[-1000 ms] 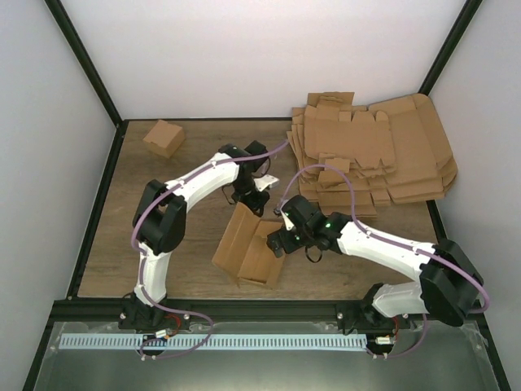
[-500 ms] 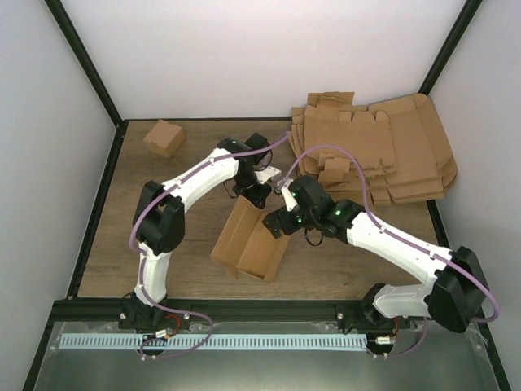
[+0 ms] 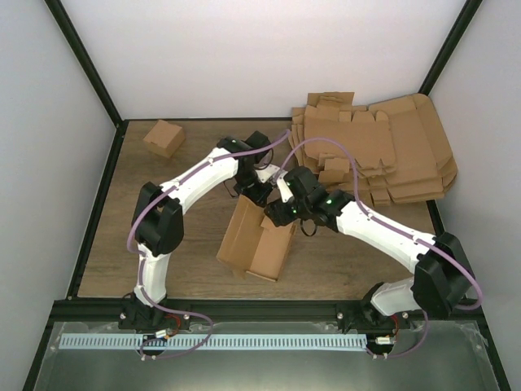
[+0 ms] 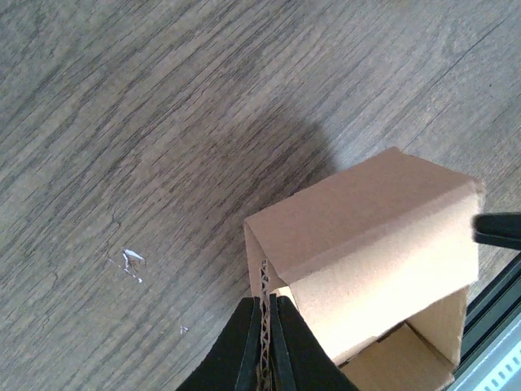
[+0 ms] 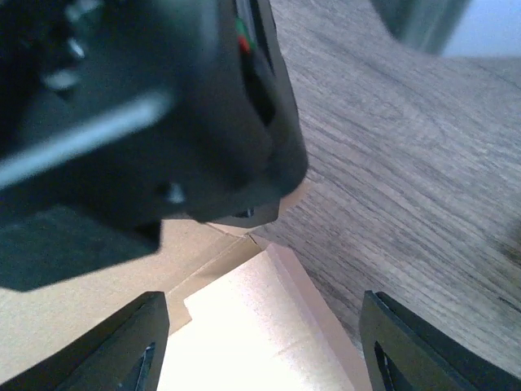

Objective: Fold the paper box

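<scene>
Paper box edge pinched by left fingers; right fingers spread wide, straddling its corner.

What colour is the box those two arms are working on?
The paper box is plain brown, with no print; the top view shows it best.
</scene>
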Motion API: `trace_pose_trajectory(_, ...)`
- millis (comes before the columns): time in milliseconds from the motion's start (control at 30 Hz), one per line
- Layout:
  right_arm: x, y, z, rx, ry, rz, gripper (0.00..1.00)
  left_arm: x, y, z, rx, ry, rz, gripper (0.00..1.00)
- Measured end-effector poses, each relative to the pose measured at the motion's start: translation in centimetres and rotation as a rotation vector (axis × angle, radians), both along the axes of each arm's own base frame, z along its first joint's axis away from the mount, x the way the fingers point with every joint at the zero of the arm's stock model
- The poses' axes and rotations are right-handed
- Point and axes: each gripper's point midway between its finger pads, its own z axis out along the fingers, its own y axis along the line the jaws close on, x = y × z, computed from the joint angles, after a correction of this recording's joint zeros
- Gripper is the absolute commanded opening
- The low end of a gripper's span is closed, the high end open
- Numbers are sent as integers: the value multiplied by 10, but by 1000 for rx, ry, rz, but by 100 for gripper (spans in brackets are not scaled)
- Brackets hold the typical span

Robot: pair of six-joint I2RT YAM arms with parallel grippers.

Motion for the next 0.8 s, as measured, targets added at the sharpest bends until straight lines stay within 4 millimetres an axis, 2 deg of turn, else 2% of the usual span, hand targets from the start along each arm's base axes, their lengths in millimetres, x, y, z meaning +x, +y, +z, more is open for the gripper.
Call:
trace_pose_trajectory(200, -5, -3, -27, -14, 16, 12, 65, 0, 1, -1, 12, -4, 0, 4)
trace_pose_trajectory(300, -1, 2, -30, -3, 11, 18, 60, 1, 5, -4, 34, -4, 7, 4)
trace_pose_trajectory(633, 17, 12, -37, 31, -35, -27, 61, 6, 14, -8, 74, -13, 26, 4)
trace_pose_trajectory(700, 12, 5, -49, 32, -27, -39, 63, 4, 11, -8, 63, -11, 19, 4)
trace_pose_trajectory(800, -11, -13, -69, 31, 10, -48, 68, 0, 6, -7, 46, -2, 6, 4)
